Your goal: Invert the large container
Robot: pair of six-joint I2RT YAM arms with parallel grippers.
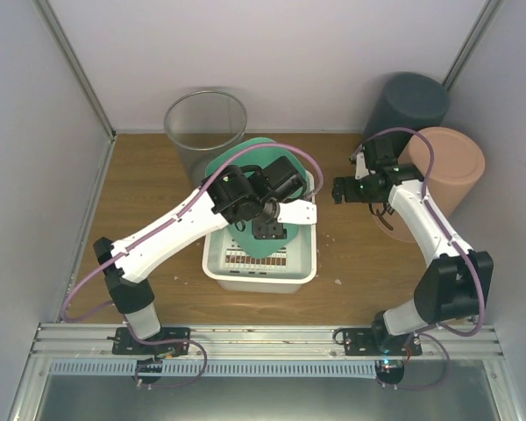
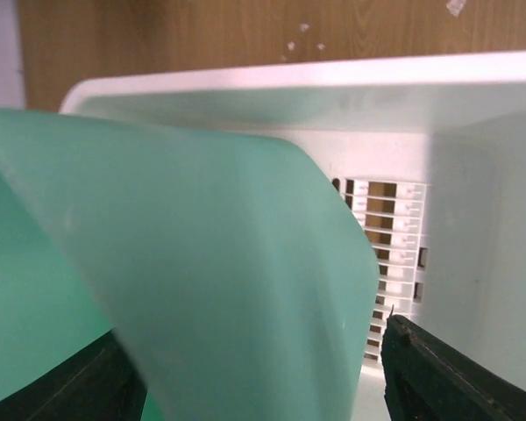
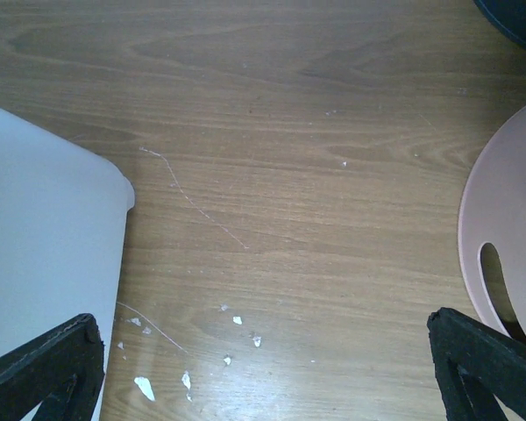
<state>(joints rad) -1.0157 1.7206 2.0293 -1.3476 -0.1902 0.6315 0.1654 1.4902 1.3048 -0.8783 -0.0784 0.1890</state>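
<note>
My left end effector (image 2: pixel 254 386) sits wide astride the wall of the green plastic tub (image 2: pixel 202 263), which leans tilted in the white slatted plastic basket (image 2: pixel 473 263) mid-desk, likely for flipping; my right end effector (image 3: pixel 259 351) hangs wide over the wooden desk (image 3: pixel 289 132) to its right.

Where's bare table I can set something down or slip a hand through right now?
Widest bare patch: left of the white basket, though the left arm crosses above it. A narrower strip runs between basket and pink bin, under the right hand, with white scraps. Crowded at the back: mesh bin, green tub, gray bin.
</note>
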